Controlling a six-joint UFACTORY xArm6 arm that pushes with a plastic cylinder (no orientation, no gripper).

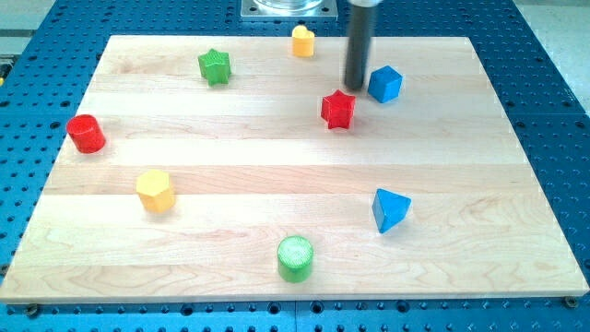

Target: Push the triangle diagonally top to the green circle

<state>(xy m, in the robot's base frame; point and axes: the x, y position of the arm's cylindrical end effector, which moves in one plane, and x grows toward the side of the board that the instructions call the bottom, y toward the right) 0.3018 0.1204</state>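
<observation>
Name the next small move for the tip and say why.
Probably bring my tip down the view's right, below the blue triangle. It now stands far off between the red star and blue cube, while the triangle sits up-right of the green circle.

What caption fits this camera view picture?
My tip sits between red star and blue cube, far from blue triangle.

Blue triangle (391,209): lying flat on the pale wooden tabletop (277,184), toward the view's lower right, one corner pointing to the view's right. Green circle (295,258): a short upright cylinder near the view's bottom edge, down and to the left of the triangle, not touching it.
</observation>
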